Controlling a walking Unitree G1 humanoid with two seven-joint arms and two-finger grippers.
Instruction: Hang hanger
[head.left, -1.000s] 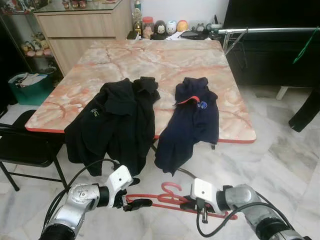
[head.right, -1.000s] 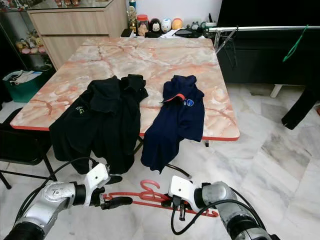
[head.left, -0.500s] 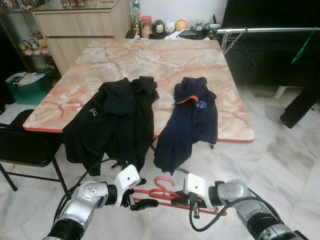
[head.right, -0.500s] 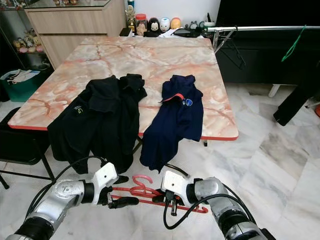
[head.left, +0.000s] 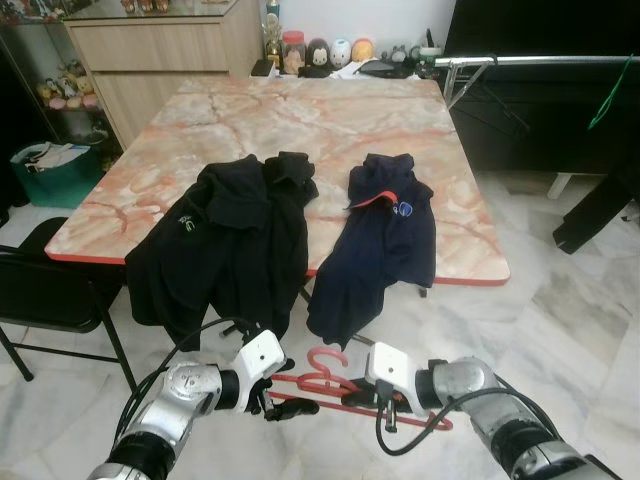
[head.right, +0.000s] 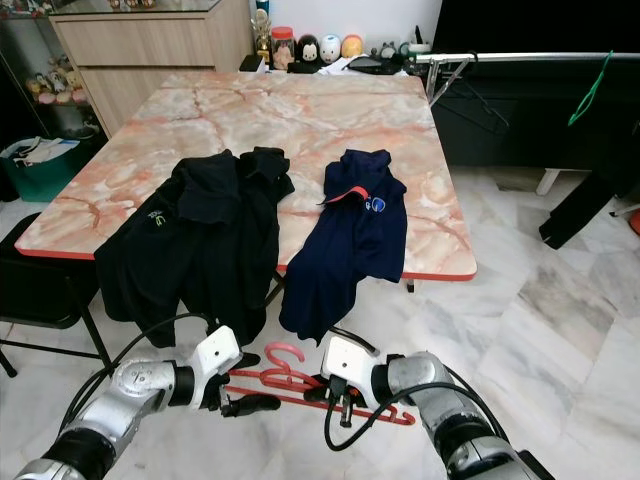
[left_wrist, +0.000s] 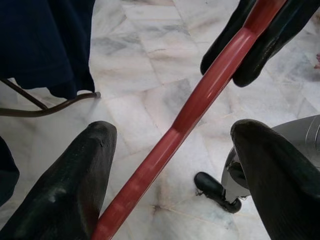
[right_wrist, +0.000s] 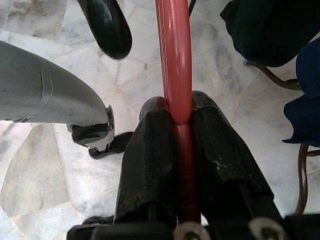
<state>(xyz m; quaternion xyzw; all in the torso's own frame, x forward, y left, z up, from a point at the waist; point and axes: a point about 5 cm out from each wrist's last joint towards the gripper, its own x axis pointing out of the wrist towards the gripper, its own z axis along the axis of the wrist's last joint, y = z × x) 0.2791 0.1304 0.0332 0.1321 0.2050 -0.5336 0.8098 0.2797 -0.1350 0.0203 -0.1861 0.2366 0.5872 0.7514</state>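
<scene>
A red plastic hanger (head.left: 325, 383) is held above table-top height in front of me, hook pointing up. My right gripper (right_wrist: 177, 107) is shut on its upper arm, near the middle. My left gripper (left_wrist: 175, 134) is open, its two black fingers (left_wrist: 65, 190) spread on either side of the same hanger without touching it. In the eye views the left gripper (head.left: 292, 405) is at the hanger's left end and the right gripper (head.left: 365, 397) just under the hook. A metal clothes rail (head.left: 540, 61) stands far back on the right.
A marble table (head.left: 300, 120) stands ahead with a black jacket (head.left: 235, 240) and a navy shirt (head.left: 385, 230) draped over its near edge. A black chair (head.left: 50, 290) is on the left. A dark shape (head.left: 600, 205) is at the right edge, below a green hanger (head.left: 610, 90) on the rail.
Both arms have drawn closer together and the hanger has shifted slightly left and up. The dark shape at the right has moved.
</scene>
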